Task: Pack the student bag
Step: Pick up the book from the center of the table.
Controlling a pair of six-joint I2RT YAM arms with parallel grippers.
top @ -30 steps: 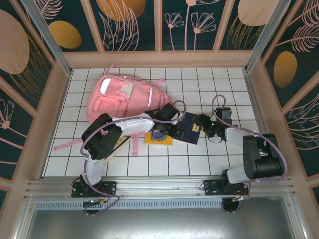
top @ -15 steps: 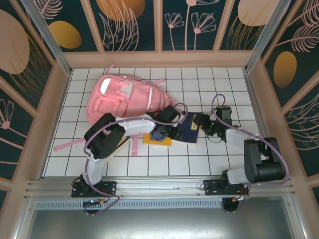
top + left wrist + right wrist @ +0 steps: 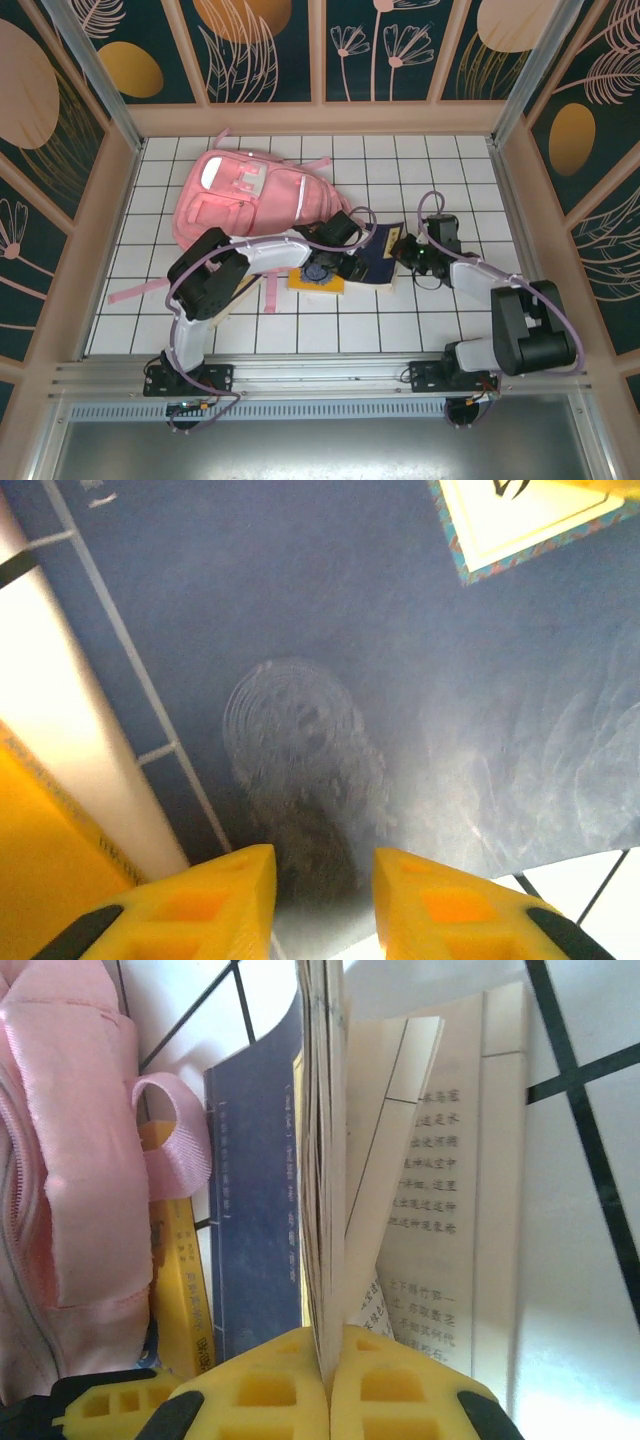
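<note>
Since a second ago the right gripper [image 3: 407,248] has closed in on the dark blue softcover book [image 3: 372,257]. The book's edge away from the large pink fabric student bag [image 3: 250,198] now shows pale pages. Seen from the wrist, its yellow fingers [image 3: 260,1400] are pressed together on a thin sheaf of those pages, held on edge. A printed page [image 3: 430,1210] lies open on the side away from the bag.

The left gripper [image 3: 322,900] hangs over the blue cover with its fingers apart; whether they touch the cover cannot be judged.

The bag lies flat on the white tiled tabletop [image 3: 440,170]. Its corner nearest the books is hidden under the left arm [image 3: 265,248]. A flat yellow book [image 3: 318,281], just beside that corner, lies next to the blue one.

A loose pink strap [image 3: 135,292] trails from the bag's near left side. Bare tiles lie open right of the bag past the books, up to the wooden wall [image 3: 512,190].
</note>
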